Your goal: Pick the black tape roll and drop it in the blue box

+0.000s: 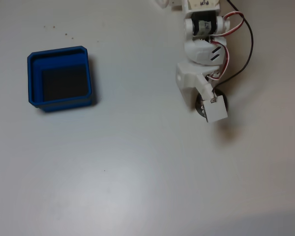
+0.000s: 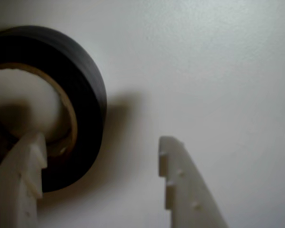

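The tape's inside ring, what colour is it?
Pale beige inner ring on the tape, clearest in the wrist view.

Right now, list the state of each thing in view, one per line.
black tape roll: lying flat on the table, not lifted, partly under the claw in the fixed view.
claw: open, lowered at the roll; in the wrist view one finger lies over the roll's rim, the other over bare table beside it.
blue box: upright, empty, apart from the roll.
table: white, bearing both.
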Robot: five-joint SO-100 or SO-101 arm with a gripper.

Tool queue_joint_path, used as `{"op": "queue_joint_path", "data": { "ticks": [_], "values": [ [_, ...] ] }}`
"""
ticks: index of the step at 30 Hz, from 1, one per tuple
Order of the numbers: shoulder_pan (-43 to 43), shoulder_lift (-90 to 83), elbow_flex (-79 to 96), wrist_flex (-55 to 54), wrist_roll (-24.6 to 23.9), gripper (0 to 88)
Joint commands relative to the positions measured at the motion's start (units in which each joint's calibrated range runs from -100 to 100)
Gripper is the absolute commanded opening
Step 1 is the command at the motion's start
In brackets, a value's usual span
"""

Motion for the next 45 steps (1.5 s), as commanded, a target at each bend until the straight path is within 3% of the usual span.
{"op": "queue_joint_path", "data": {
  "ticks": [1,40,45],
  "values": [
    [-0.33,0.12,-2.60,0.34,-0.33,22.0],
    [-1.70,3.97,-2.42,0.26,-0.50,22.0],
    [-1.89,6.73,-2.42,0.18,-2.25,22.0]
  ]
}}
